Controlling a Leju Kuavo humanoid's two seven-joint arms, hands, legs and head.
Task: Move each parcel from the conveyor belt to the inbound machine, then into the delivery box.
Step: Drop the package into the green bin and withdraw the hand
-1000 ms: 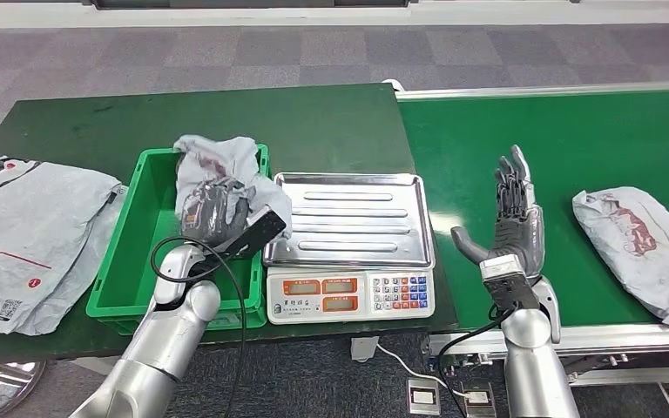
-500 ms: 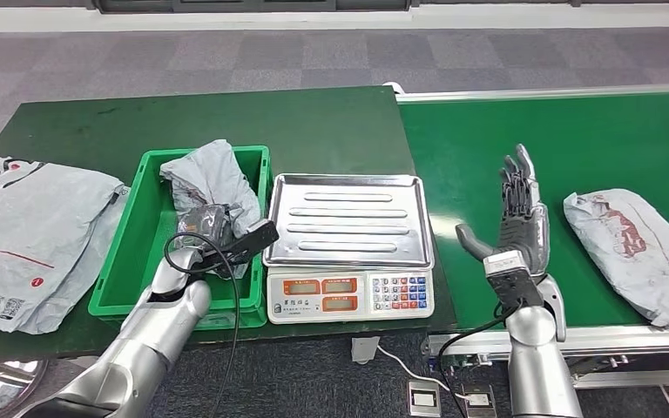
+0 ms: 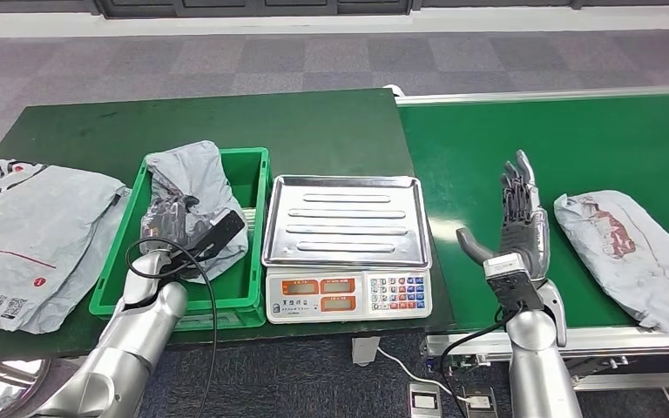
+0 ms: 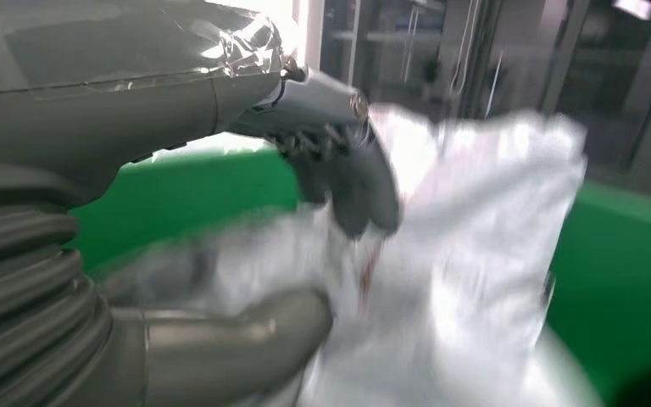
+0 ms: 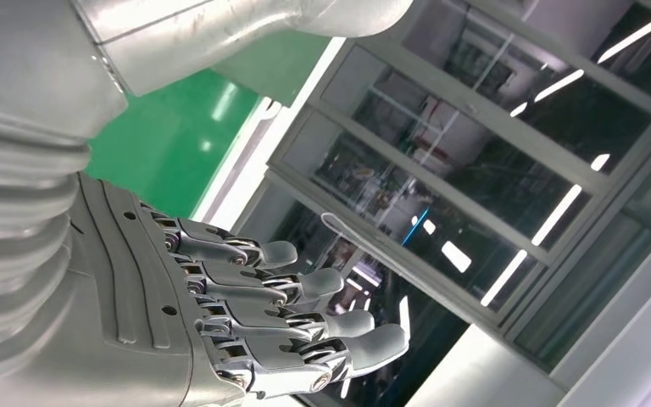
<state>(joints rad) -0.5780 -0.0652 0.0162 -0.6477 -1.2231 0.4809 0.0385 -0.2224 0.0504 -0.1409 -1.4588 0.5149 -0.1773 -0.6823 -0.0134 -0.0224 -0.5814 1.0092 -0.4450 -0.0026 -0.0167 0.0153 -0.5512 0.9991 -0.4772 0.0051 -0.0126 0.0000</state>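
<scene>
Head view: L hand is letting go of a grey parcel, fingers opening, low inside the green box left of the scale. Looks like the last step for this parcel: drop-off. R hand is empty, fingers spread, upright over the belt, w/ a 2nd parcel near it. Next, prob: L lifts clear w/o dragging the bag out; R goes for the 2nd parcel.

No legible text: scale displays, parcel print too small.
</scene>
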